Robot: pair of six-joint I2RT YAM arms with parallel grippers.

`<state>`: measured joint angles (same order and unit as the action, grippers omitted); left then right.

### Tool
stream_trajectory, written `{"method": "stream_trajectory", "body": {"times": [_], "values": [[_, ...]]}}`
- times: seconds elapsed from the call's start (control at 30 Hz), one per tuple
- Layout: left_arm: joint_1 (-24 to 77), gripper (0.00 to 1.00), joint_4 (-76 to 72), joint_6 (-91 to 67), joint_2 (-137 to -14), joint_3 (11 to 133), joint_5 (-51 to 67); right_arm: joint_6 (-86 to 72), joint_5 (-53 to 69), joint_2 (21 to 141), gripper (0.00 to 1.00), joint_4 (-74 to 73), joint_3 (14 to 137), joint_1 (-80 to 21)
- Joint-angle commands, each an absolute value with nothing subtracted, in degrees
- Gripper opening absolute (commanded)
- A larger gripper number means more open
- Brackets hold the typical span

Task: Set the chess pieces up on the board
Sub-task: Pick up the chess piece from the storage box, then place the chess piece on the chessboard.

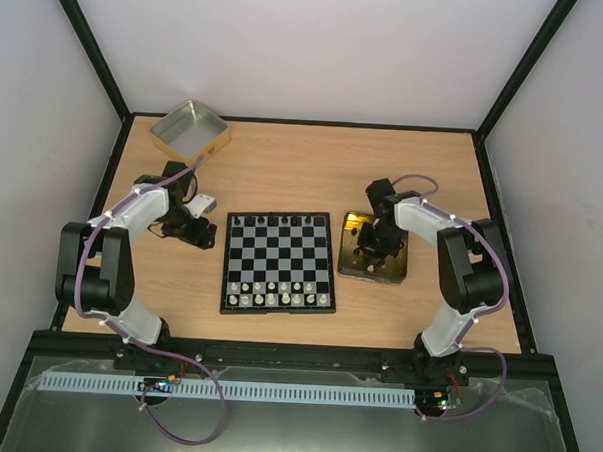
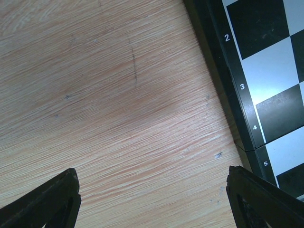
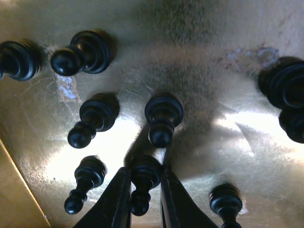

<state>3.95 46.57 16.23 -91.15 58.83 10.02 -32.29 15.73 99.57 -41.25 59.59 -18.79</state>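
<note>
The board [image 1: 279,261] lies in the middle of the table, with black pieces [image 1: 282,220] along its far row and silvery-white pieces along its near rows. Its numbered left edge shows in the left wrist view [image 2: 247,95]. Several black chess pieces [image 3: 163,116] stand in the gold tin [image 3: 228,142]. My right gripper [image 3: 145,190] is down in the tin [image 1: 376,247] and shut on a black pawn [image 3: 144,183]. My left gripper [image 2: 152,199] is open and empty over bare wood just left of the board.
A silver-lined square tin [image 1: 190,129] sits at the far left of the table. Black frame rails border the table on all sides. Bare wood lies left of the board [image 2: 118,95].
</note>
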Motion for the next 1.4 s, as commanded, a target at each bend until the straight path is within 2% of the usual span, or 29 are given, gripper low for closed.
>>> {"method": "stream_trajectory", "body": {"times": [0.0, 0.23, 0.7, 0.9, 1.1, 1.37], "values": [[4.0, 0.84, 46.8, 15.8, -89.7, 58.1, 10.5, -31.6, 13.1, 101.4, 0.12, -42.4, 62.2, -19.0], [4.0, 0.84, 46.9, 15.7, -89.6, 58.3, 10.6, -31.3, 11.3, 99.4, 0.03, -44.1, 62.1, -19.1], [4.0, 0.84, 46.6, 16.1, -88.4, 58.1, 10.9, -30.5, 6.6, 94.6, 0.03, -49.0, 64.7, -22.3], [3.4, 0.84, 46.6, 16.0, -87.5, 58.0, 10.3, -31.6, 5.1, 93.5, 0.03, -51.8, 68.4, -27.3], [-0.9, 0.85, 46.6, 16.7, -86.6, 58.1, 9.2, -33.9, 5.2, 95.5, 0.04, -53.2, 75.2, -34.1], [-11.4, 0.85, 46.4, 20.0, -87.0, 58.3, 9.8, -34.9, 6.4, 103.6, 0.05, -53.0, 84.8, -42.6]]}}
